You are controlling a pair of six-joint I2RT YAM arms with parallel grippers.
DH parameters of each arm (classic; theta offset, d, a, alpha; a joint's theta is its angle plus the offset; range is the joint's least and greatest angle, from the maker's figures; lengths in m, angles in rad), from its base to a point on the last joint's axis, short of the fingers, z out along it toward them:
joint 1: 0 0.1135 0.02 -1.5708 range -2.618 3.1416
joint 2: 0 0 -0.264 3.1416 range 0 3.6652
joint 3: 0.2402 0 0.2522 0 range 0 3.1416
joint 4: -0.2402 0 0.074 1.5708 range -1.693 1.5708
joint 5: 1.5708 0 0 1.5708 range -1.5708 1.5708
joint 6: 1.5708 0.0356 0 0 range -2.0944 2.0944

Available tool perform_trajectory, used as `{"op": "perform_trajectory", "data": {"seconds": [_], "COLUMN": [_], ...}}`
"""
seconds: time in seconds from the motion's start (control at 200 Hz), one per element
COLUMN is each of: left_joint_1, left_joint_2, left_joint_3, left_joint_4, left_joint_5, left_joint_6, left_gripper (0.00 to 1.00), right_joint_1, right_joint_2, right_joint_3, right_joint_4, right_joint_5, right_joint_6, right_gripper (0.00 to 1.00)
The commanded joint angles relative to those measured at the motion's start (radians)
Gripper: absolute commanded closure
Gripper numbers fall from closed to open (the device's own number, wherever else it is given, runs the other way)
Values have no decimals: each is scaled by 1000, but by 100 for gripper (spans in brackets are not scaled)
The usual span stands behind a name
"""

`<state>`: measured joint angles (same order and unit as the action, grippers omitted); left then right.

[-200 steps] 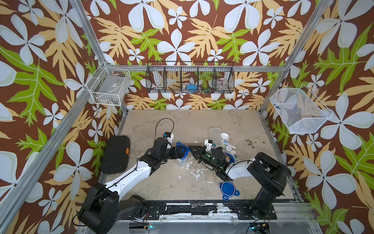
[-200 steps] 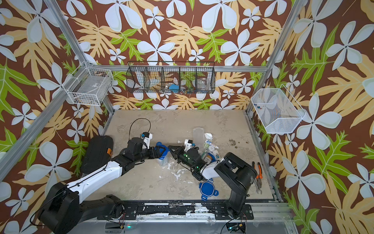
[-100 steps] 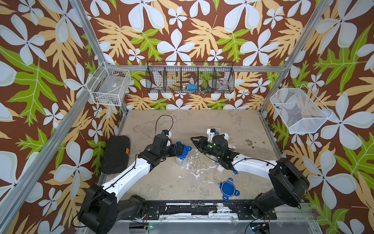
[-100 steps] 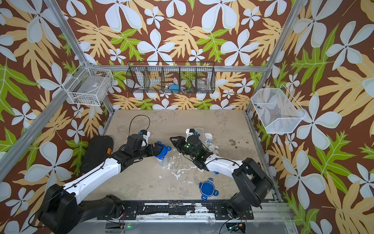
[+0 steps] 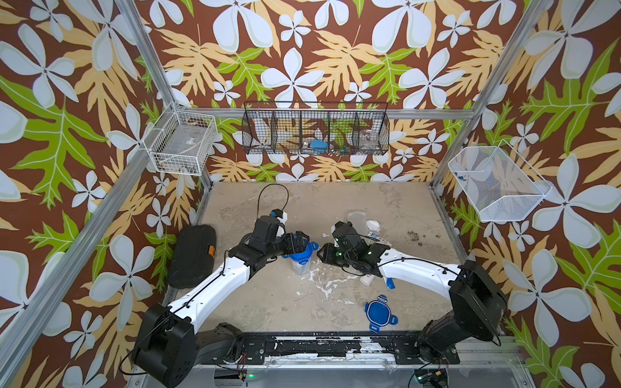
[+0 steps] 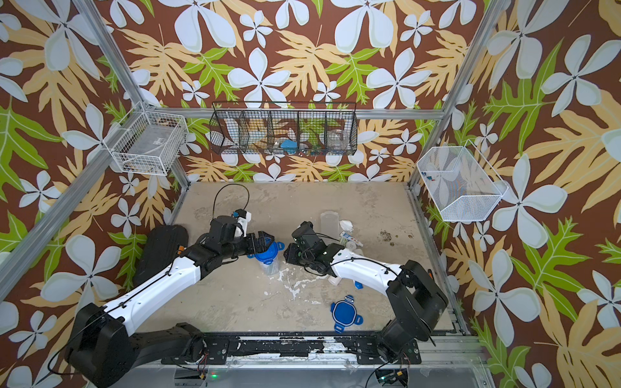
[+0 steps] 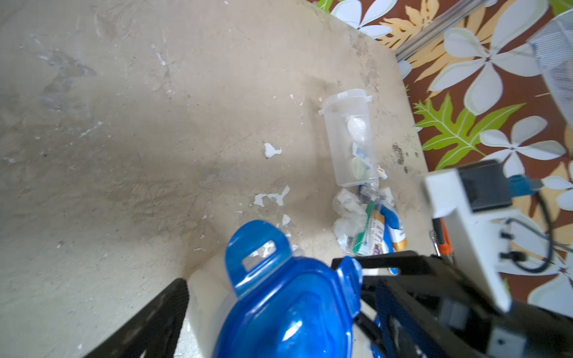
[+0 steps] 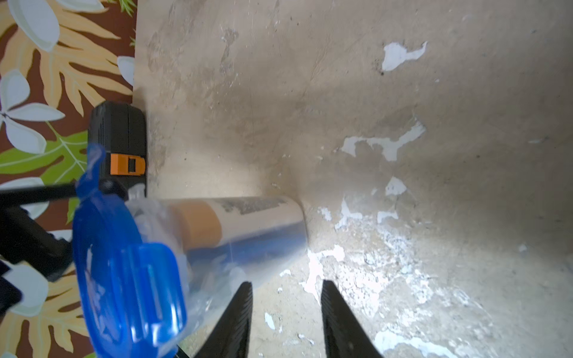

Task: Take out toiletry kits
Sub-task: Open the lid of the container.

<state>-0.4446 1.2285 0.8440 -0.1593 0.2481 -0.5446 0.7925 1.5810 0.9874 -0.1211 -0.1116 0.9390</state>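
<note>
While left pincer (image 7: 259, 272) gapes astride the blue lid (image 7: 288, 310), open right pincer (image 8: 285, 285) should steady the jar (image 8: 248, 223) first.

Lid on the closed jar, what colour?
The lid is translucent blue; the left wrist view shows it best.

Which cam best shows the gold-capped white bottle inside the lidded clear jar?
Right wrist: gold-capped white bottle shows through the clear plastic jar. Both top views and left wrist show the blue four-tabbed lid covering it.

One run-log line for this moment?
left tool: open astride blue lid | right tool: open, empty | lidded jar: kit inside | other kit: loose on table
</note>
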Motion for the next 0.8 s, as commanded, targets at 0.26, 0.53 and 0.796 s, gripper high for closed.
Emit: {"op": "perform_trajectory", "data": {"seconds": [0.26, 0.53, 0.796], "left_joint_1": [3, 3, 2], "left_joint_2": [-60, -99, -177], "left_joint_3": [-66, -62, -148], "left_joint_4": [163, 159, 246], "left_joint_5": [208, 225, 334], "left_joint_6": [-27, -37, -78], "left_gripper": [4, 4, 4], "right_joint_1": [4, 12, 11], "right_joint_2": [-67, -82, -90], "right_joint_3": [-54, -51, -22], "right_joint_4": [-26, -12, -72], "right_joint_5": [-50, -70, -17], "right_joint_6": [-4, 24, 15], "right_gripper": [58, 57, 53]}}
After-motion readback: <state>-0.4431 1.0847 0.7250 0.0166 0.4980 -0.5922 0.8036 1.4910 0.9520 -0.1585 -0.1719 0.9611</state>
